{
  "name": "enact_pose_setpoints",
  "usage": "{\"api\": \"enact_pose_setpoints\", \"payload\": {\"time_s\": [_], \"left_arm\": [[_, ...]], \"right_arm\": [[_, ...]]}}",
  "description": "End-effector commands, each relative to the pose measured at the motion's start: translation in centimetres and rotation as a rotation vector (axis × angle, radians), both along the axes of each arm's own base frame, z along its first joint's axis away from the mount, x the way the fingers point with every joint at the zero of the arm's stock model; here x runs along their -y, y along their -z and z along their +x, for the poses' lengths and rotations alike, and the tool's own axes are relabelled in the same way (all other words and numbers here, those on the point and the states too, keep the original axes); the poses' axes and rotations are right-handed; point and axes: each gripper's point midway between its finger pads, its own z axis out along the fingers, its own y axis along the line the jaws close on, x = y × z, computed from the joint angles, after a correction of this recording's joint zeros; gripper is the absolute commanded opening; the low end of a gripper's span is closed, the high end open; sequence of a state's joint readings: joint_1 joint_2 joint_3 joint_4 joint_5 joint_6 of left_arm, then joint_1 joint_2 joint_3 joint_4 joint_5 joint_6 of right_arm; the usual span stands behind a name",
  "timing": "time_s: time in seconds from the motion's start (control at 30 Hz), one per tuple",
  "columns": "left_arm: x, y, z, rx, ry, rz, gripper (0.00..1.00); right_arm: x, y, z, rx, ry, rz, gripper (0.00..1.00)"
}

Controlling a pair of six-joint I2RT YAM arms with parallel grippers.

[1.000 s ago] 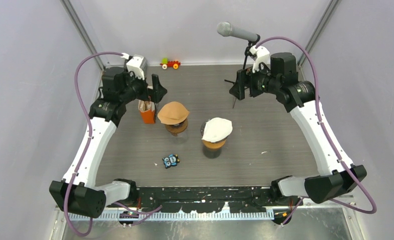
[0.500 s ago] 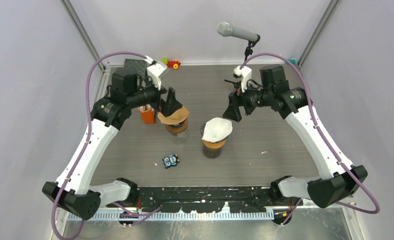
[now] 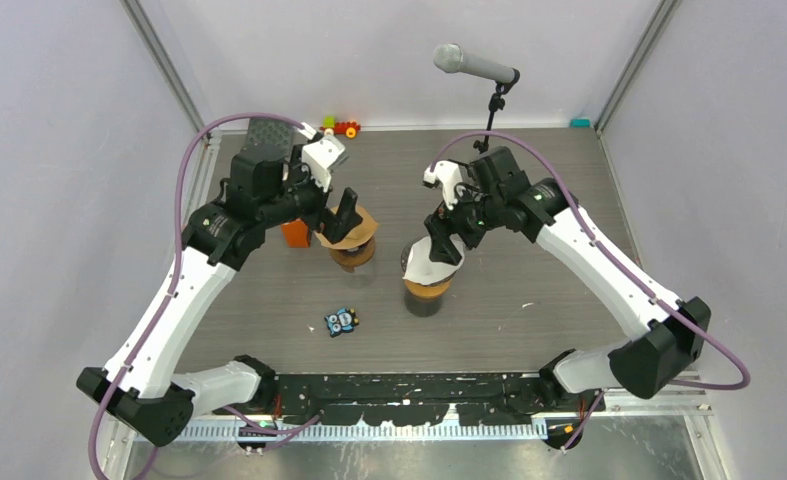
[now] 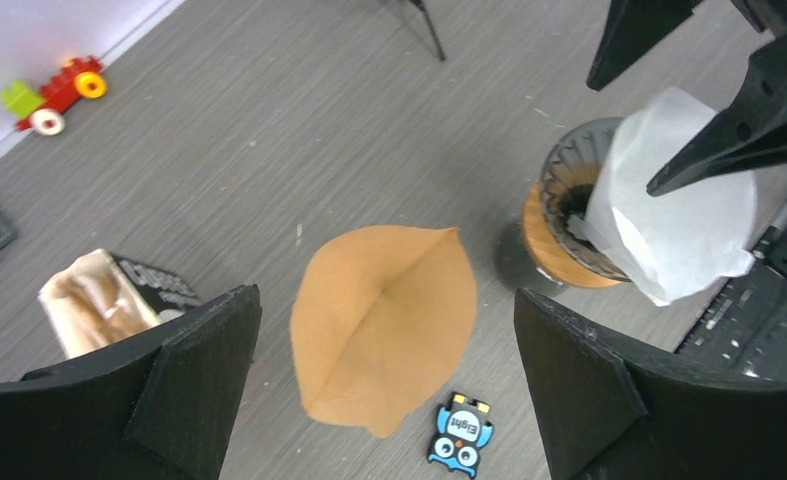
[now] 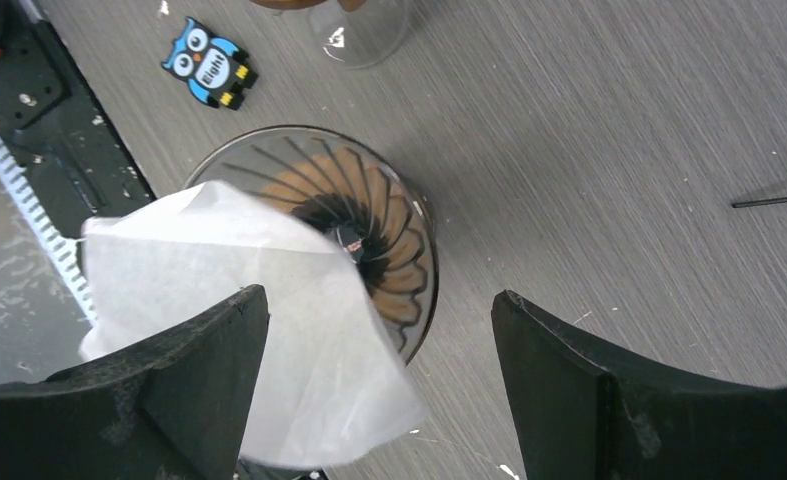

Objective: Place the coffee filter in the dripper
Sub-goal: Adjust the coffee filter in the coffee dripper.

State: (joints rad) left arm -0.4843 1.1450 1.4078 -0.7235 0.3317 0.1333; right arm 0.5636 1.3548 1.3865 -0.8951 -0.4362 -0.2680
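Observation:
A brown coffee filter (image 3: 359, 232) lies spread like a cap on the left dripper (image 3: 354, 256), hiding its cone. My left gripper (image 3: 344, 214) hovers open right above it; the left wrist view has the brown filter (image 4: 384, 325) below and between the wide fingers (image 4: 139, 390). A white coffee filter (image 3: 429, 262) sits tilted on the right dripper (image 3: 426, 291), hanging over its rim. My right gripper (image 3: 446, 236) is open just above it. The right wrist view shows the white filter (image 5: 229, 300) covering half of the ribbed dripper (image 5: 384, 235), close to the left finger (image 5: 169, 390).
An orange box of filters (image 3: 294, 233) stands left of the brown filter. An owl card (image 3: 341, 321) lies in front of the drippers. A microphone (image 3: 474, 65) on a stand and a toy car (image 3: 341, 127) are at the back.
Both arms have swung inward over the two drippers, the right one also coming down. Both grippers stayed open; the filters have not moved.

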Motion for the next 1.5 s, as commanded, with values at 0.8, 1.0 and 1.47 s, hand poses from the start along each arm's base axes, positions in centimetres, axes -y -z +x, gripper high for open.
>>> {"api": "enact_pose_setpoints", "payload": {"time_s": [0.8, 1.0, 1.47], "left_arm": [[-3.9, -2.7, 2.0, 0.133, -0.244, 0.025, 1.0], [-4.0, -2.6, 2.0, 0.132, -0.245, 0.027, 1.0], [-3.9, -2.3, 2.1, 0.129, -0.245, 0.029, 1.0]], "right_arm": [[-2.2, 3.8, 2.5, 0.08, -0.02, -0.165, 0.86], [-1.6, 4.9, 2.2, 0.078, -0.015, -0.195, 0.86], [-1.2, 6.5, 2.3, 0.091, -0.002, -0.238, 0.86]]}}
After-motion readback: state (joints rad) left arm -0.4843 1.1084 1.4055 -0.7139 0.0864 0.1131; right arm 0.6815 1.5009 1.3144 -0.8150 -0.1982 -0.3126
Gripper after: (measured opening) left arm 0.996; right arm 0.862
